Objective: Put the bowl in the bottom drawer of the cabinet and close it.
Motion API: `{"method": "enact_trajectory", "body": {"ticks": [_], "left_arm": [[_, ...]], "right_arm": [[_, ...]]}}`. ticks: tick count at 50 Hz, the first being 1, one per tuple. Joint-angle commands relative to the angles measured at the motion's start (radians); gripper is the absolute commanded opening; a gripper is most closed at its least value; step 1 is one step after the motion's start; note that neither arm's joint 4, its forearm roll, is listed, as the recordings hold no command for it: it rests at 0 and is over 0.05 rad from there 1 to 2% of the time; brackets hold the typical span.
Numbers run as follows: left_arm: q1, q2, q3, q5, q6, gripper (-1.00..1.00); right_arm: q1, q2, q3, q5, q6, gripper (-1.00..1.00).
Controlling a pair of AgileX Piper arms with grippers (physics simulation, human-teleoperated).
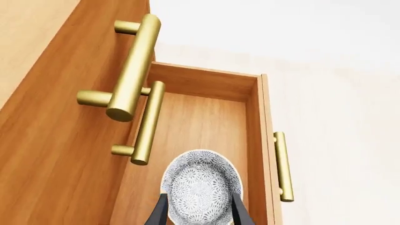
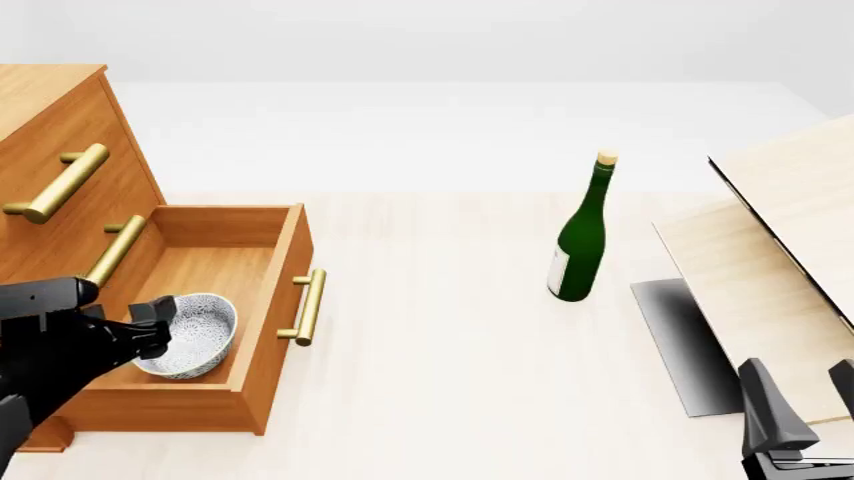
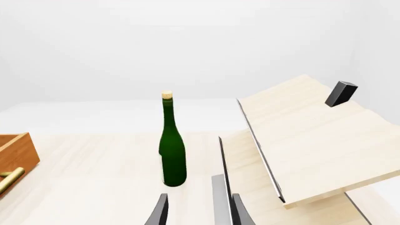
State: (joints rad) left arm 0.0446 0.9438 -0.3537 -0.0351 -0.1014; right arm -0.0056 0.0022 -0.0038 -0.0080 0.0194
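Note:
The white, grey-patterned bowl [image 1: 201, 185] is inside the pulled-out bottom drawer [image 1: 200, 117] of the orange-brown cabinet [image 2: 54, 160], tilted a little. My left gripper [image 1: 200, 216] hangs over the drawer. Its fingers [image 1: 160, 213] are spread wide on either side of the bowl's near edge, so it is open. In the front view the bowl [image 2: 194, 335] sits near the drawer's [image 2: 288, 290] front left, just past the black left gripper [image 2: 155, 328]. My right gripper [image 2: 805, 398] is open and empty at the table's near right.
A green bottle [image 2: 581, 245] with a cork stands at mid-table. Pale wood boards [image 2: 787, 230] lean at the right above a dark grey slab [image 2: 681, 340]. The drawer's brass handle [image 2: 308, 307] juts toward the table's middle. Two shut drawers with brass handles [image 1: 134, 65] lie above.

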Motion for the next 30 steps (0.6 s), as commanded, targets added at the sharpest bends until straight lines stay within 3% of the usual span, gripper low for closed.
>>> {"method": "enact_trajectory", "body": {"ticks": [1,30], "left_arm": [[-0.016,-0.073,-0.008,0.06,-0.001,1.0],[-0.101,-0.2,-0.046,0.17,0.0,1.0]], "right_arm": [[0.0,0.0,0.0,0.0,0.0,1.0],[0.0,0.0,0.0,-0.001,0.0,1.0]]}}
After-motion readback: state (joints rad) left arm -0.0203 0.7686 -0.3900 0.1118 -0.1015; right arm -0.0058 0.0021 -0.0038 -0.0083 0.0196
